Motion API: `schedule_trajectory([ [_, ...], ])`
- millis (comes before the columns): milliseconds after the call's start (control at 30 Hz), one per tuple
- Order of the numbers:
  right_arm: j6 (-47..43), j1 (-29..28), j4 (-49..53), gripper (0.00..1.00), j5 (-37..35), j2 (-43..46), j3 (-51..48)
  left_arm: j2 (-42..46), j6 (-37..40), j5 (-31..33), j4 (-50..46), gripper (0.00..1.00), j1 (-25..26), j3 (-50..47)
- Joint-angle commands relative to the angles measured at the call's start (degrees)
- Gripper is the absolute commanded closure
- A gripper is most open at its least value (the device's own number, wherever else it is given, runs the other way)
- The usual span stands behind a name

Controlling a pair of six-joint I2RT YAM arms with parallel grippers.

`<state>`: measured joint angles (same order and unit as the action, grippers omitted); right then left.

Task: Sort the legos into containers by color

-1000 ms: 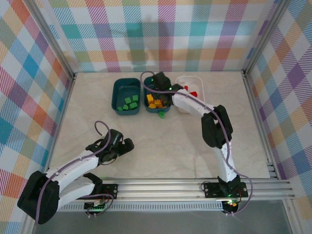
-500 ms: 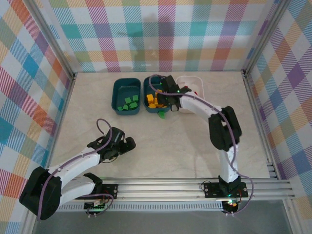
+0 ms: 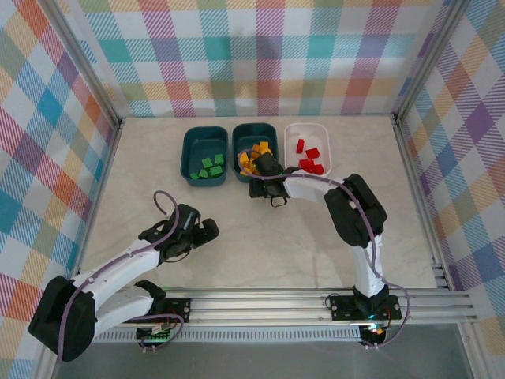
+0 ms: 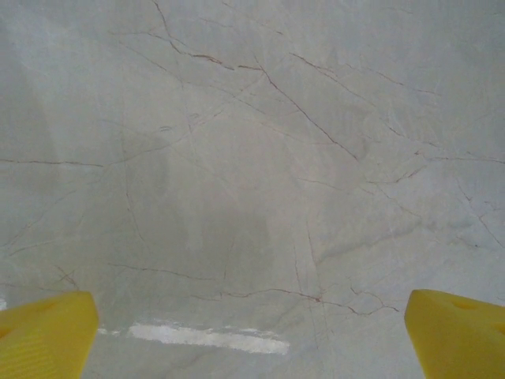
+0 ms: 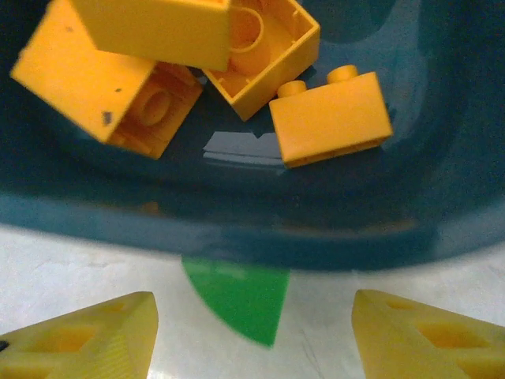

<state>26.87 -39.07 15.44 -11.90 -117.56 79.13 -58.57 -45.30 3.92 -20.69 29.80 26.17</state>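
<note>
Bare table (image 3: pixel 268 237) lay open between the arms, three containers (image 3: pixel 186 154) lined the far side, middle teal bin (image 5: pixel 237 229) raised its near wall just ahead of the right gripper (image 5: pixel 256 330), green piece (image 5: pixel 233 292) lay at its foot.

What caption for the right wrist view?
Open right gripper hovers over a green piece beside the teal bin of orange bricks.

Pale marbled tabletop (image 3: pixel 276 229), thin dark veins, slight gloss. Three bins in row toward far edge, close side by side: left teal bin (image 3: pixel 204 131), middle teal bin (image 3: pixel 254 126), white bin (image 3: pixel 308 125). Green piece (image 5: pixel 237 300) on tabletop against near wall of middle teal bin, partly hidden.
</note>
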Motion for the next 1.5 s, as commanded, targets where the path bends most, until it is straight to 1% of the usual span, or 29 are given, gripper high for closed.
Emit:
schedule_trajectory([
  [0,1.0,0.13,-1.05,0.36,-0.53,-2.24,3.39,1.64,-0.74,0.79,-1.53,0.0,-0.42,-0.65],
  [67,1.21,0.13,-1.59,0.39,-1.35,-2.5,3.19,2.05,-1.15,0.83,-1.54,0.0,-0.36,-1.08],
  [167,0.64,0.06,-2.78,0.47,-3.03,-2.97,2.61,2.24,-1.15,1.13,-1.46,0.0,-0.37,-1.0],
  [233,-0.08,0.06,-3.12,0.58,-3.2,-3.75,2.83,1.8,-1.02,1.11,-1.7,0.0,-0.36,-0.46],
  [267,-0.38,0.05,-3.72,0.62,-2.73,-3.9,2.48,1.53,-0.79,1.04,-1.9,0.0,-0.36,-0.11],
  [367,-0.16,-0.23,-5.19,0.69,-3.3,-3.1,0.61,0.64,-0.66,0.91,-2.15,0.0,-0.36,0.33],
  [500,-0.82,-1.02,-6.66,0.72,-4.43,-0.08,-2.54,-0.07,-0.73,0.65,-1.85,0.0,-0.36,-0.07],
  [633,-1.47,-2.61,-7.17,0.73,-5.51,4.47,-6.72,0.18,-0.5,0.99,-2.45,0.0,-0.36,0.18],
  [733,-1.34,-4.5,-7.47,0.73,-6.47,9.54,-10.7,1.85,0.22,3.3,-4.35,0.0,-0.36,0.85],
  [833,-1.22,-6.05,-7.18,0.73,-6.04,13.56,-11.47,3.26,0.52,6.02,-6.05,0.0,-1.06,1.45],
  [900,-1.41,-6.37,-6.85,0.73,-3.19,13.39,-8.91,2.93,0.44,5.05,-6.2,0.0,-3.79,1.53],
  [933,-1.71,-6.41,-7.27,0.73,-1.22,12.46,-7.27,2.54,0.38,2.95,-5.42,0.0,-6.07,1.2],
  [1033,-3.25,-6.88,-9.27,0.73,3.78,8.1,-1.04,0.68,0.6,-5.91,-2.63,0.0,-13.36,0.46],
  [1067,-3.59,-6.89,-9.65,0.73,4.54,6.5,1.06,0.3,0.7,-7.48,-2.32,0.0,-14.42,0.52],
  [1133,-5.37,-6.94,-8.69,0.72,7.26,2.36,7.01,0.1,1.61,-9.16,-2.08,0.0,-14.93,0.79],
  [1233,-6.6,-7.07,-6.84,0.72,9.39,-3.01,15.22,0.32,3.09,-10.12,-3.18,0.0,-14.95,0.98],
  [1367,-7.59,-7.07,-4.32,0.71,9.53,-9.26,24.17,1.29,3.82,-10.14,-4.89,0.0,-15.04,0.5],
  [1467,-8.79,-7.05,-1.68,0.68,9.88,-13.41,30.27,2.13,3.39,-11.24,-3.77,0.0,-15.04,-0.71],
])
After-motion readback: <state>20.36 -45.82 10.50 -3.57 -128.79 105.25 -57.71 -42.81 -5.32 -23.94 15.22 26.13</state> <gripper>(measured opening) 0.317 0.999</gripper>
